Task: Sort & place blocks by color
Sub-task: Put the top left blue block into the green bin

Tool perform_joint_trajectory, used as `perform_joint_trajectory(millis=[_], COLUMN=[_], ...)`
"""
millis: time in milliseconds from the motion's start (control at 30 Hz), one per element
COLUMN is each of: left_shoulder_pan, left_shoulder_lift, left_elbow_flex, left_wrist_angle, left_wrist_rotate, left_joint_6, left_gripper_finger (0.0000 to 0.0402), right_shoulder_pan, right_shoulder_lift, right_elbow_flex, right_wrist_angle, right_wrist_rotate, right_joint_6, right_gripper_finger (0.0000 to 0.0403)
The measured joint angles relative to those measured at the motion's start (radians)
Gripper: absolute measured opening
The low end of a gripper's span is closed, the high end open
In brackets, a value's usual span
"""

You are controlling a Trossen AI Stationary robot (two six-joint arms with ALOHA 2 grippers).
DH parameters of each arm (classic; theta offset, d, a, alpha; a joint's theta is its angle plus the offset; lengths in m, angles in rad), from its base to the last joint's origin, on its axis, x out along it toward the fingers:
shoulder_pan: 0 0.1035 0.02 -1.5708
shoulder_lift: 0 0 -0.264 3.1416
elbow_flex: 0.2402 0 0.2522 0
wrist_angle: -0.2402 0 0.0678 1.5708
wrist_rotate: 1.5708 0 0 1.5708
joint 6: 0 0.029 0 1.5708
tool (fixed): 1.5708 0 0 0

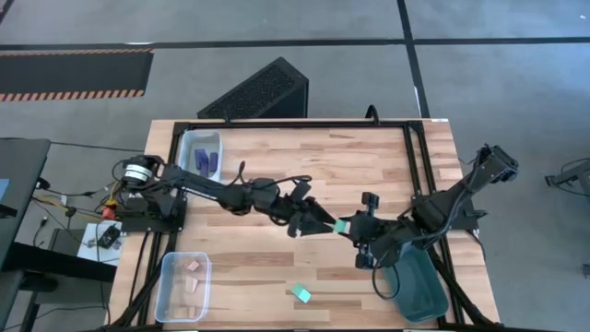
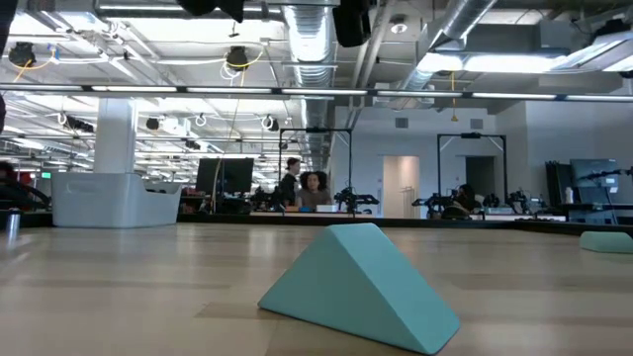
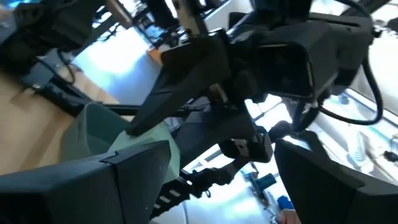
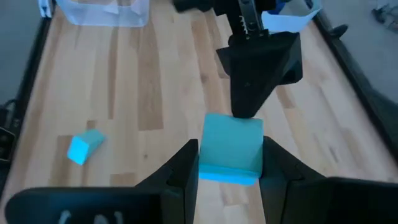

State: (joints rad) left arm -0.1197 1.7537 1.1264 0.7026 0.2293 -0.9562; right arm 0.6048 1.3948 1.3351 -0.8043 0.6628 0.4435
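Right tool [image 4: 229,163] is closed on a teal block [image 4: 231,149], the piece clamped between its two dark fingers, above the middle of the counter [image 1: 350,166] and a little to the right. Facing it from the left, the left tool [image 1: 318,221] stands wide, its fingers spread around the same block without pinching it. So the block sits at the meeting point of both arms, and by the look of it the right arm alone carries it.

What the next move turns on is where the green tray [image 1: 419,286] lies from the held block: to the right and nearer the front edge, just beside the right arm's own base and well apart from the left arm. The right arm is clearly the closer one to set it there.

Another teal block [image 1: 301,294] lies loose on the counter near the front edge, between the tray and the clear bin of tan pieces [image 1: 184,286] at the front left. A pale grey-blue bin with dark blue bars [image 1: 201,152] stands at the far left.
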Motion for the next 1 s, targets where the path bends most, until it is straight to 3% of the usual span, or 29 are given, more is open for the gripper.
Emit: perform_joint_trajectory(millis=[200,633,833,1000], left_shoulder_pan=[0.03,0.055,0.056,0.07], left_shoulder_lift=[0.006,0.001,0.001,0.0], left_elbow_flex=[-0.002,-0.001,-0.001,-0.001], left_wrist_angle=[-0.096,-0.097,-0.112,-0.102], left_wrist_rotate=[-0.019,-0.014,-0.012,-0.003], left_joint_6=[-0.009,-0.061,-0.052,-0.006], left_gripper_finger=[0.0293,0.0286,0.0225,0.0133], right_shoulder_pan=[-0.014,-0.042,-0.079,-0.098], right_shoulder_lift=[-0.001,-0.001,0.0,0.0], right_elbow_flex=[0.002,0.003,0.003,0.001], right_wrist_angle=[0.01,0.048,0.086,0.083], right_wrist_rotate=[0.037,0.064,0.051,0.041], right_joint_6=[-0.012,-0.189,-0.286,-0.327], right_gripper_finger=[0.0124,0.0124,0.0124,0.0124])
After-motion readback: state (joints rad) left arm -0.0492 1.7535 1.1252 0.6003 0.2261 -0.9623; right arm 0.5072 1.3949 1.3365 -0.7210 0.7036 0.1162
